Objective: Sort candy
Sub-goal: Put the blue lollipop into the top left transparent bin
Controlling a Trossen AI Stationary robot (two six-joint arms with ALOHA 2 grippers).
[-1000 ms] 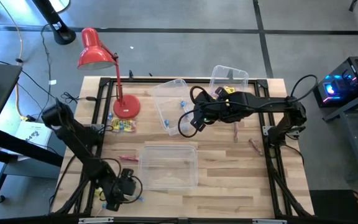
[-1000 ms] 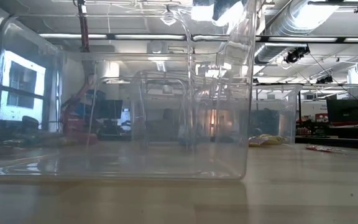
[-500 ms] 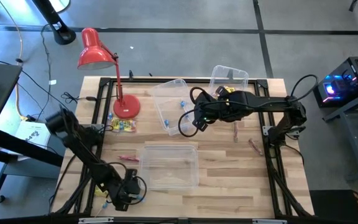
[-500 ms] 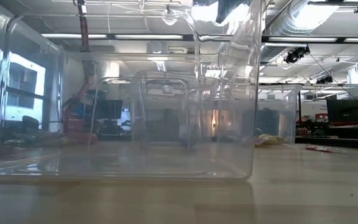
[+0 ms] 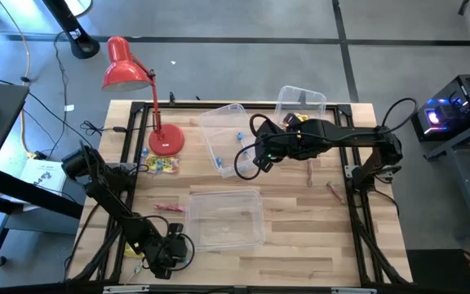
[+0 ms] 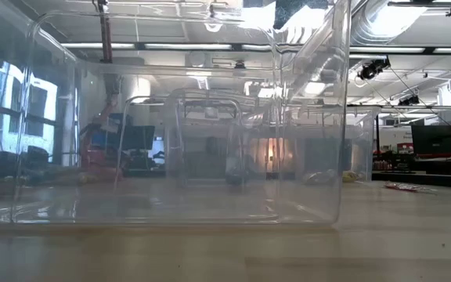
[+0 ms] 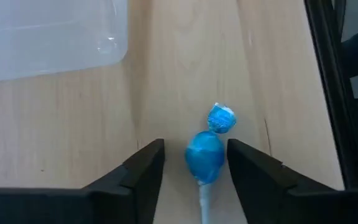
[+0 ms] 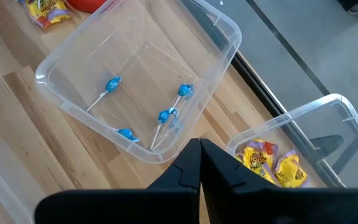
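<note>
Your blue lollipop point(image 7: 204, 157) lies on the bench point(image 7: 55, 143) right between the parted fingers point(image 7: 143, 168) of the left end effector point(image 5: 166, 255), its twisted wrapper end just ahead. That arm folds low at the bench's near edge, beside a clear bin point(image 5: 223, 219). Your right end effector point(image 8: 200, 163), fingers together, hangs above the bin of blue candy point(image 8: 113, 84).

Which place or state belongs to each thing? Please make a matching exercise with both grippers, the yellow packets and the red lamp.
1. left gripper
2. right gripper
3. yellow packets
4. red lamp

A. shut, near the bin with blue candies
B. open around one blue candy
C. inside another clear bin
D. standing on the table

Pairs: 1-B, 2-A, 3-C, 4-D
</note>
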